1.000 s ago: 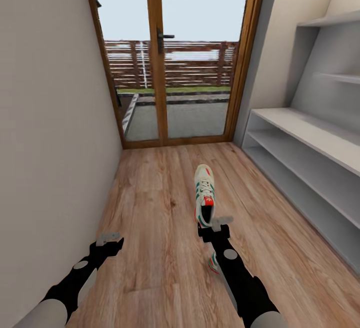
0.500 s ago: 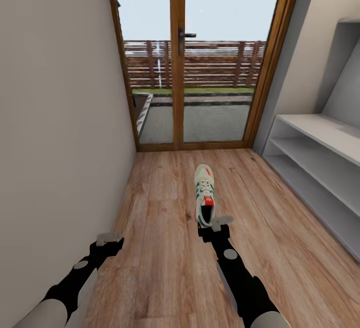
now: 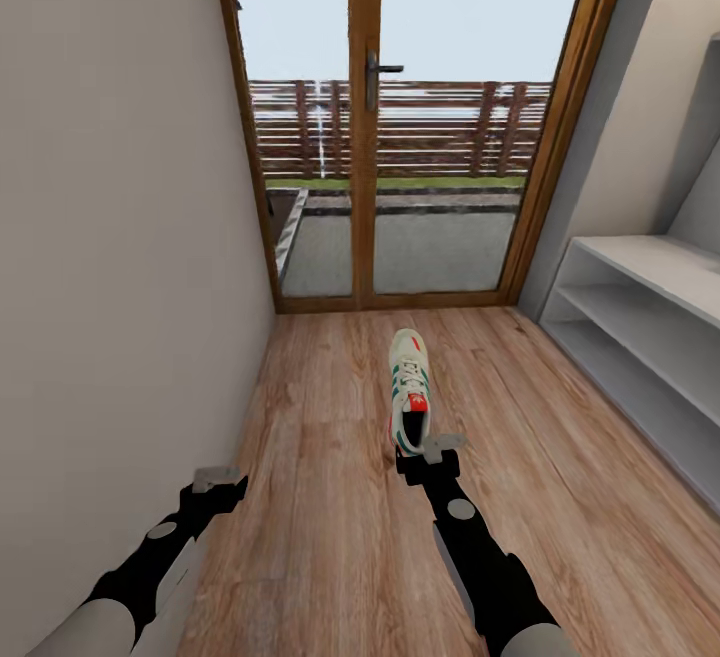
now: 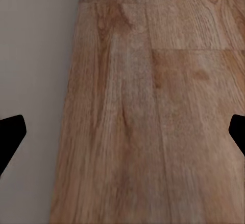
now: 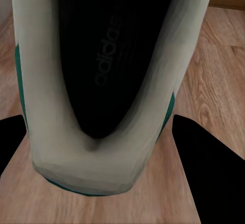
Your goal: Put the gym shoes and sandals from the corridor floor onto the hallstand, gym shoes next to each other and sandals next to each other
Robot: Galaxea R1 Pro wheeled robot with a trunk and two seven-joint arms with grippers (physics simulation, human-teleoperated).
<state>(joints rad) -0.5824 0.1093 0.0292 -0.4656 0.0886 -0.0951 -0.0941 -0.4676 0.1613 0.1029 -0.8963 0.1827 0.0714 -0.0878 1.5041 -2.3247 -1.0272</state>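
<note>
One cream-white gym shoe point(image 3: 409, 387) with green stripes and a red-orange heel hangs above the corridor floor point(image 3: 320, 547), toe pointing toward the door. My right gripper point(image 3: 430, 450) is shut on its heel. In the right wrist view the shoe's heel and dark opening point(image 5: 102, 81) sit between the two fingers of the right gripper point(image 5: 102, 137). My left gripper point(image 3: 218, 481) is open and empty near the left wall, over bare planks, its fingers spread wide in the left wrist view point(image 4: 122, 132). The hallstand point(image 3: 640, 302) stands at the right. The sandals are out of view.
A wood-framed glass double door point(image 3: 370, 137) closes the corridor straight ahead. A plain grey wall point(image 3: 110, 237) runs close along the left. The corridor is narrow between that wall and the pale grey shelf tiers on the right.
The whole view has shifted: door and hallstand slid to the right of the picture. A second gym shoe seen under the right arm one second ago is out of view. Both arms keep their pose.
</note>
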